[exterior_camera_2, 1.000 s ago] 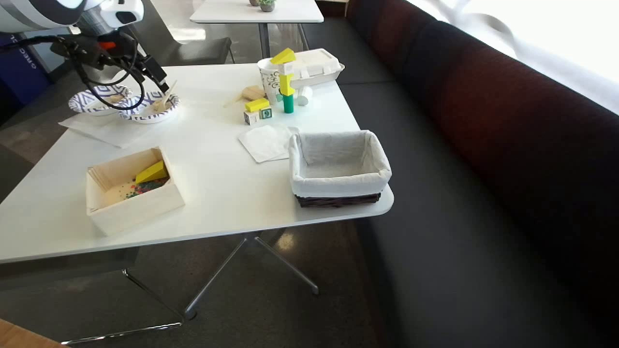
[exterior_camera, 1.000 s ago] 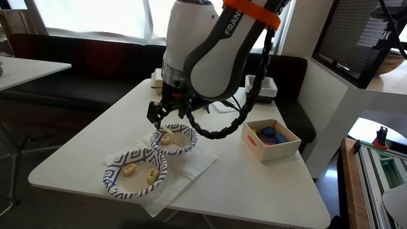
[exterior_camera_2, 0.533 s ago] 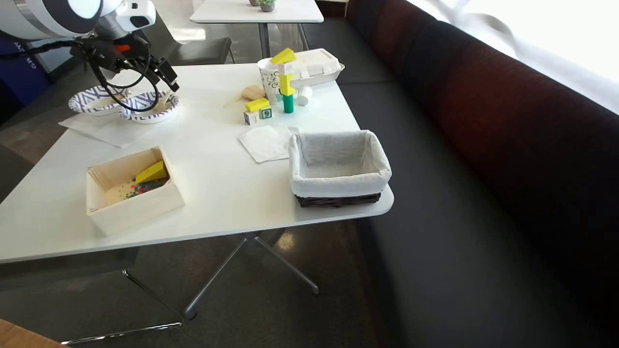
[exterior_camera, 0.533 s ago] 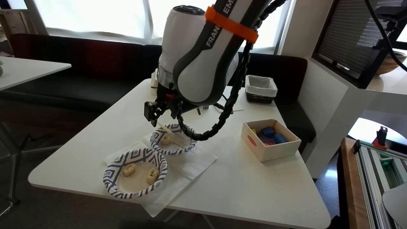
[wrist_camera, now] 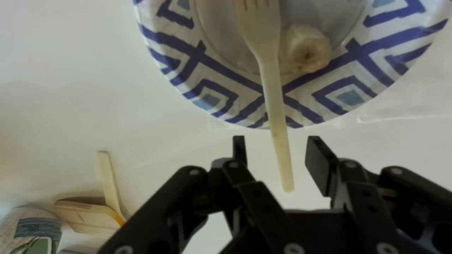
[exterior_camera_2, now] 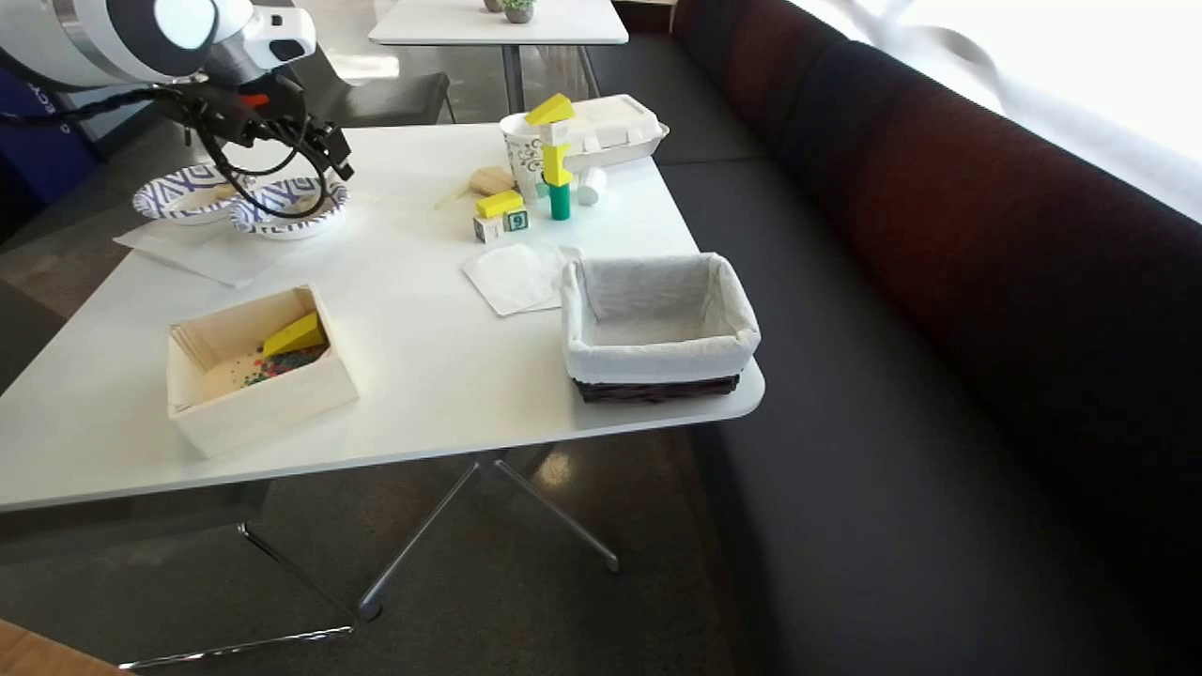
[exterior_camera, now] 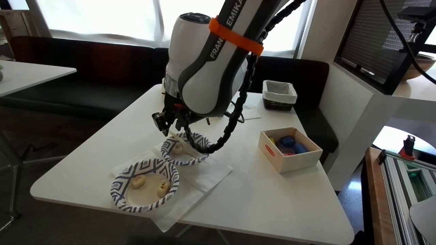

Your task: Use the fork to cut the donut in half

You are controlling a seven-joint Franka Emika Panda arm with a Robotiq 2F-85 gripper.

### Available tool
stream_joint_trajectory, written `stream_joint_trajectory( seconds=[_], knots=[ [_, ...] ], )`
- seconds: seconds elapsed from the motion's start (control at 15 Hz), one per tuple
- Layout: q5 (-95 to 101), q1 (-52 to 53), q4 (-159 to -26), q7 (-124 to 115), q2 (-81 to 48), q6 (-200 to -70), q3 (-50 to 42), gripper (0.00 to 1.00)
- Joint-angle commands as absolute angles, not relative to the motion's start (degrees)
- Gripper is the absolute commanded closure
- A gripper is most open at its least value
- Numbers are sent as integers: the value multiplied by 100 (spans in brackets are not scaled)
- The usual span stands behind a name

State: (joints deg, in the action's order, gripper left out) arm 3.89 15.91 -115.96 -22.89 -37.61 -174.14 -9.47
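- Your gripper (wrist_camera: 277,155) is about half open and closing, its fingers (wrist_camera: 319,165) at either side of a pale fork (wrist_camera: 272,81) in the wrist view, a gap showing on both sides of the handle.
- The fork leans across a blue-and-white bowl (wrist_camera: 226,95), its tines over the bowl's floor, its handle reaching past the rim toward your gripper.
- The donut (wrist_camera: 307,51) sits in that bowl, just right of the fork in the wrist view; whether the two touch, you cannot tell.
- A second patterned bowl (exterior_camera: 117,185) stands near and to the left in an exterior view, two pale donut-like pieces (exterior_camera: 138,181) set apart inside it.
- White napkins (exterior_camera: 211,175) lie partly beneath the bowls on the white table (exterior_camera: 272,204).
- To the right in that view, you see an open wooden box (exterior_camera: 296,163) with blue pieces (exterior_camera: 300,148) in it; far right, a white-lined basket (exterior_camera: 277,104).
- At the table's far side in an exterior view, yellow and green blocks (exterior_camera_2: 561,201) rise in a stack beside a patterned cup (exterior_camera_2: 522,155) and a white carton (exterior_camera_2: 615,136).
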Motion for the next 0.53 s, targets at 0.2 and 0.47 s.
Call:
stream_joint_trajectory(
  seconds=[0.2, 0.47],
  knots=[
    [177, 1657, -11364, -2029, -4049, -17592, -964, 61],
    [166, 1653, -11344, -1962, -4069, -17585, -956, 86]
  ],
)
